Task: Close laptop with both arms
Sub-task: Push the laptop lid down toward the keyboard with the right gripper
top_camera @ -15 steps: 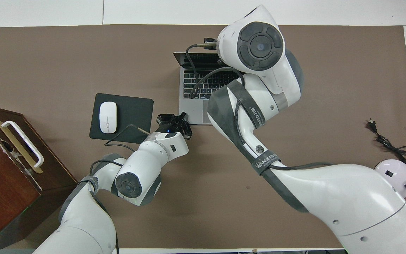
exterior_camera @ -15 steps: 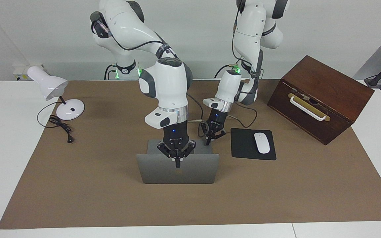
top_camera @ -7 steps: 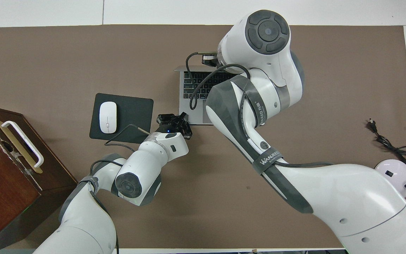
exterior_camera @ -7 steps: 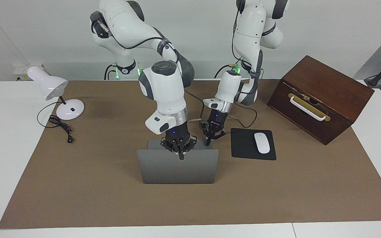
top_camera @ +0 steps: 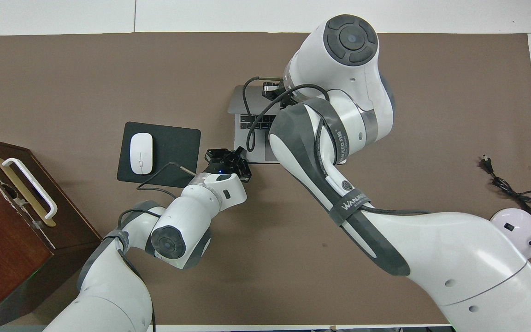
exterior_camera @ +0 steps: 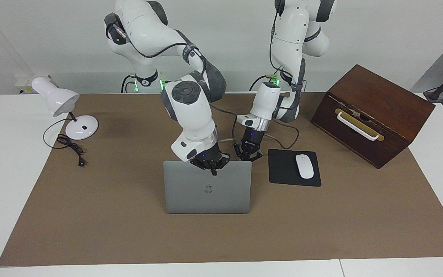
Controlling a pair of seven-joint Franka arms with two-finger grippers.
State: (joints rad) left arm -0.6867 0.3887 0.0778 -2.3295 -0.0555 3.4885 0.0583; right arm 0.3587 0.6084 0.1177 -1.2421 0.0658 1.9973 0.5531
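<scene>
Centrally on the brown mat of the bench [exterior_camera: 90, 215] sits one laptop [exterior_camera: 207, 192], its lid tilted low over the keyboard deck, of which a strip shows in the overhead view [top_camera: 247, 133]. Two arms work at it. The right end effector [exterior_camera: 210, 164] presses on the lid's top edge; its fingers are together. The left end effector [exterior_camera: 248, 155] sits at the deck corner nearest the robots, toward the left arm's end; its finger state is unclear. One black mouse pad [exterior_camera: 285, 169] beside the laptop carries one white mouse [exterior_camera: 304, 166]. One wooden box [exterior_camera: 371, 113] and one white desk lamp [exterior_camera: 62, 105] stand at the two ends of the bench.
</scene>
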